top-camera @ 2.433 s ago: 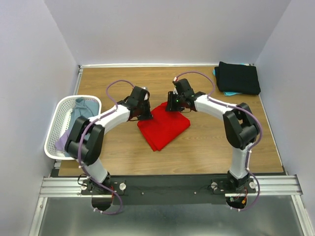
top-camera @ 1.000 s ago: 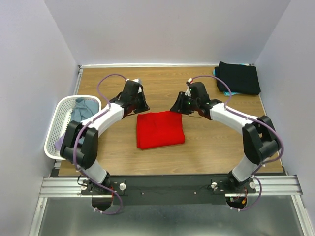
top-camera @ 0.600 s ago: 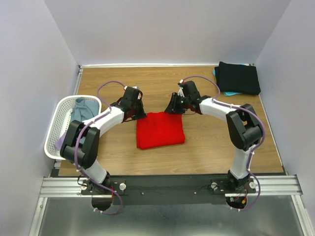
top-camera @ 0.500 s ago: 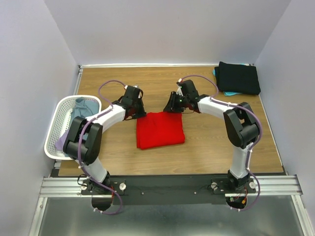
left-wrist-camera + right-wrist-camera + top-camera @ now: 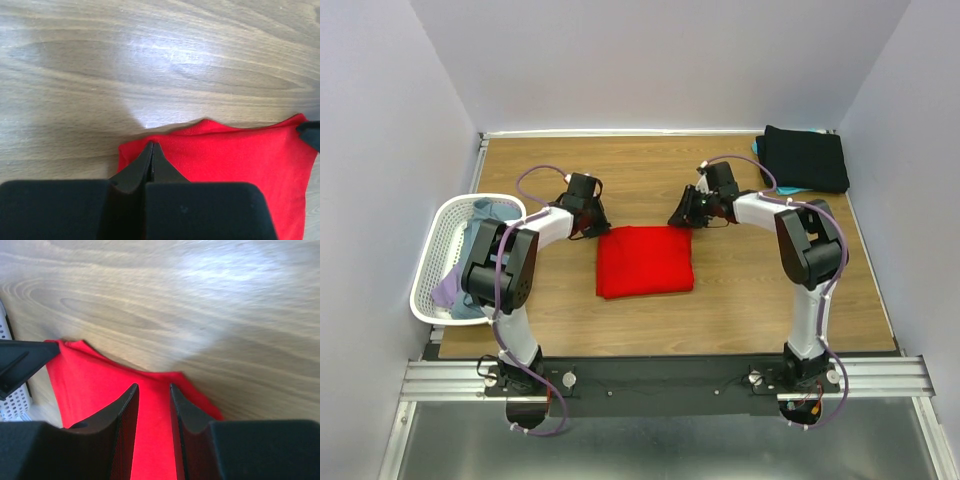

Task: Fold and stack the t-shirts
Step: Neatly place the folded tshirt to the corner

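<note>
A bright red t-shirt (image 5: 645,262) lies folded in a flat rectangle at the table's middle. My left gripper (image 5: 592,228) is at its far left corner; in the left wrist view the gripper (image 5: 152,145) is shut, its tips over the red cloth's (image 5: 235,155) edge with no cloth seen between them. My right gripper (image 5: 682,218) is at the far right corner; in the right wrist view it (image 5: 153,386) is open a little, its fingers astride the red cloth (image 5: 95,385). A folded black t-shirt (image 5: 805,158) lies on a teal one (image 5: 786,189) at the back right.
A white mesh basket (image 5: 432,262) stands at the left edge with a grey-blue shirt (image 5: 490,214) and a lavender one (image 5: 450,290) in it. The walls close in on three sides. The basket's mesh also shows in the right wrist view (image 5: 6,405).
The red shirt, skewed and held at its far edge 2.4 s ago, now lies square. Both grippers drew apart to its far corners.
</note>
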Controlling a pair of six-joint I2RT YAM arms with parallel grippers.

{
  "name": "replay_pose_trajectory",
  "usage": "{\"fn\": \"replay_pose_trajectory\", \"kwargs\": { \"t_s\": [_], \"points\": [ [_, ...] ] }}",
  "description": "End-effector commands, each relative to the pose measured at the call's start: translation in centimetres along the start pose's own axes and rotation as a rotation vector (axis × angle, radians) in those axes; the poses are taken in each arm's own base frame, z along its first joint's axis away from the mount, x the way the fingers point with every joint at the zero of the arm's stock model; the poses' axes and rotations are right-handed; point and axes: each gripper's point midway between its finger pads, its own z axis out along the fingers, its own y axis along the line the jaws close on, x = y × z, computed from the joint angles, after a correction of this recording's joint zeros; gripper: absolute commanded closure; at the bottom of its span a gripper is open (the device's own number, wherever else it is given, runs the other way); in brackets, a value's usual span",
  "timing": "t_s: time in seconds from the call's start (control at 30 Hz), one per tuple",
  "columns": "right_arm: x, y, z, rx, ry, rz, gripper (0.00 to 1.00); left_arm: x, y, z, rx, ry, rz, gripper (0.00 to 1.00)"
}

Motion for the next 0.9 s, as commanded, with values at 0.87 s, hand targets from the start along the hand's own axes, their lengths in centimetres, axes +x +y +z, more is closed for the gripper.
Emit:
{"fn": "replay_pose_trajectory", "kwargs": {
  "t_s": [0.87],
  "points": [
    [3.4, -3.7, -10.0, 0.079, -0.099, 0.094, 0.23, 8.3, -14.0, -8.5, 0.322, 0.074, 0.383, 1.0]
  ]
}}
